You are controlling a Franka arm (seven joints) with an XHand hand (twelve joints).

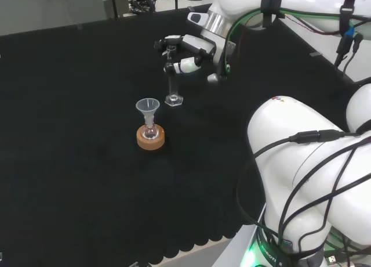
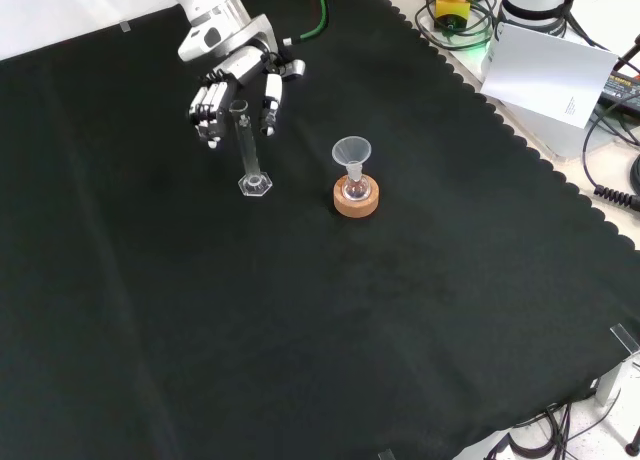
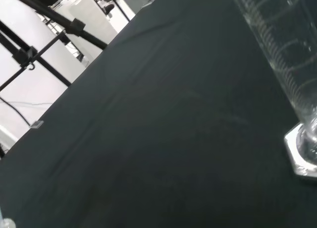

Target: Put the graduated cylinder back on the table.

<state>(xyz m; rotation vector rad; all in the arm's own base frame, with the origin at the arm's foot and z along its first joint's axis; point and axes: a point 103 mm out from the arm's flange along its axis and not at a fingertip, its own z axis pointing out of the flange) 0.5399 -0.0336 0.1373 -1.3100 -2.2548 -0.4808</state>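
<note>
In the front view I see the measuring cylinder (image 2: 248,152) upright, its base on the bench (image 2: 300,330) at nine o'clock of the funnel (image 2: 351,152) on its cork ring (image 2: 356,198); my robot hand (image 2: 232,92) curls round the cylinder's top.

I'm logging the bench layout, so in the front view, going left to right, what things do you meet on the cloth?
Hand → graduated cylinder → funnel in a small flask on its cork stand.
</note>
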